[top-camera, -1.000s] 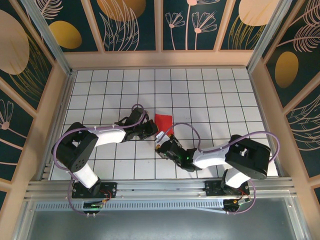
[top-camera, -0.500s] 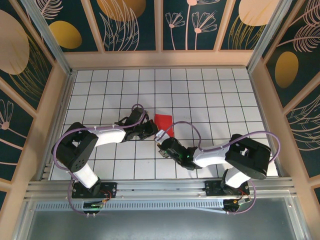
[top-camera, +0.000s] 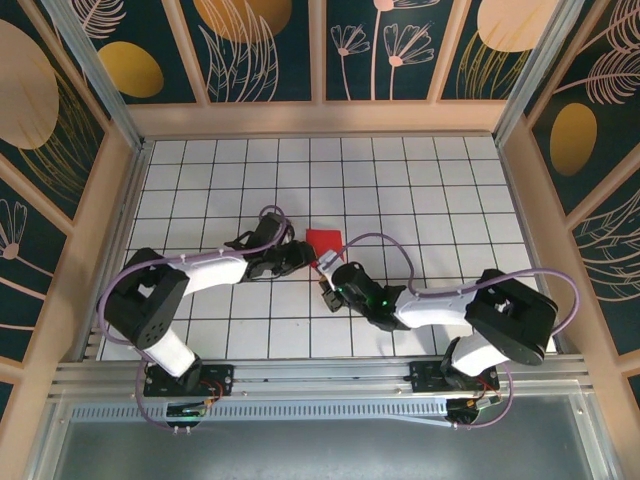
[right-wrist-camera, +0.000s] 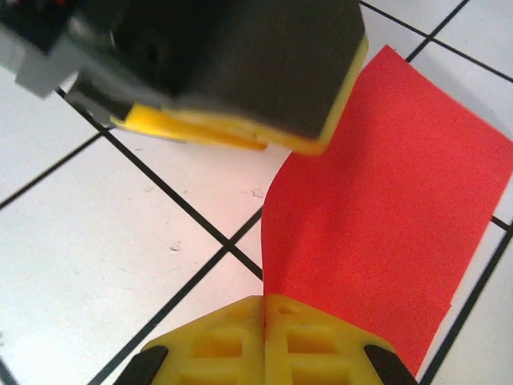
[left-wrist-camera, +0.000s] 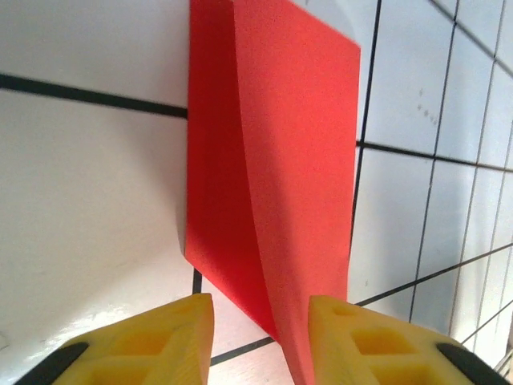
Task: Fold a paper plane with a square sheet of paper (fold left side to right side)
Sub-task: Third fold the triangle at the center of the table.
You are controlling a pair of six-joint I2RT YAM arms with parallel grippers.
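I see red paper at middle of worktop, folded to narrow strip, upper layer not flat. Right tool pinched together on its near corner. Left tool fingers apart around paper edge. I judge crease, nose and wing folds remain.

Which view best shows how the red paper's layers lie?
Left wrist: the red paper lies close up, top layer curling off the lower one. Right wrist shows its edge pinched in the shut right end effector; top external, a small red patch.
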